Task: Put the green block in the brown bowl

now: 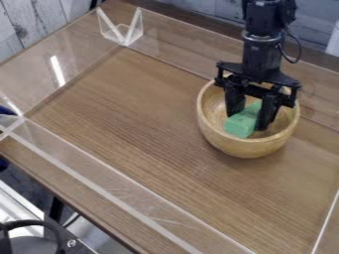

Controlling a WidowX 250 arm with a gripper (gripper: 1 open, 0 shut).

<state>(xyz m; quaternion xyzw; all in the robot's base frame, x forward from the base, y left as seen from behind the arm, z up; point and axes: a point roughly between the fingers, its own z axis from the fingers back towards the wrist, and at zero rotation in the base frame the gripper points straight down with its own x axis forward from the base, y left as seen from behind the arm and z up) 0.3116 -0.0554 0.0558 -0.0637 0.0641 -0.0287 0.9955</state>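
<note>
The brown bowl (212, 127) stands on the right side of the wooden table. My gripper (253, 121) points straight down into it from a black arm. Its two black fingers (233, 105) reach below the rim. The green block (244, 125) sits low inside the bowl between the fingers and fills the gap between them. The fingers press against its two sides, so the gripper is shut on it. The bowl's near wall hides the block's lower edge.
Clear acrylic walls (54, 69) fence the tabletop, with a bracket at the back corner (122, 30). The wood surface (119, 129) stretches left of and in front of the bowl. A black cable loop (20, 238) lies below the front left edge.
</note>
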